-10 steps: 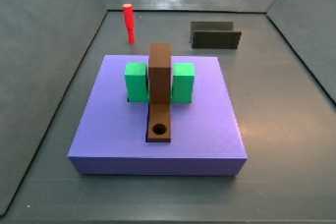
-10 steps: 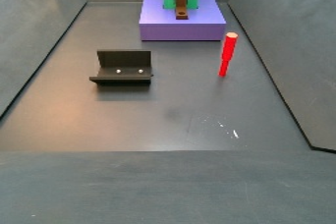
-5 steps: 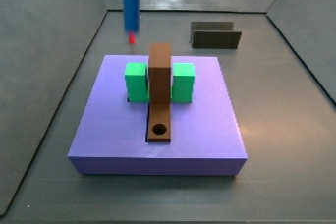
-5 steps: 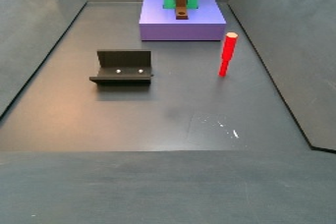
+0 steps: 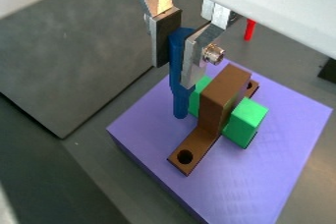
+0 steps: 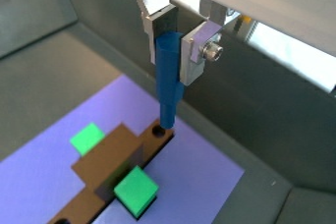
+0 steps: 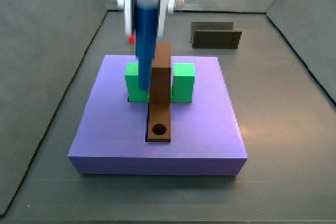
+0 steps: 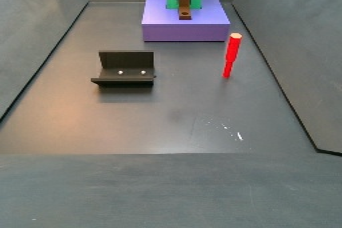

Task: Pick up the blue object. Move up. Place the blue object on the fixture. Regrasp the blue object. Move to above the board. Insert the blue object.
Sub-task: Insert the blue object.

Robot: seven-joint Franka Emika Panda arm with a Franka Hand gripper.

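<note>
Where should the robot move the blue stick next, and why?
Probably straight down, after lining up. The gripper holds the blue object upright above the board, its tip close to the round hole in the brown bar, not yet inside.

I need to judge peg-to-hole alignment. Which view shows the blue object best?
A wrist view: the blue object hangs sharp from the gripper, tip by the brown bar's hole. The remaining wrist view shows it too; one side view blurs it; the remaining side view lacks it.
</note>
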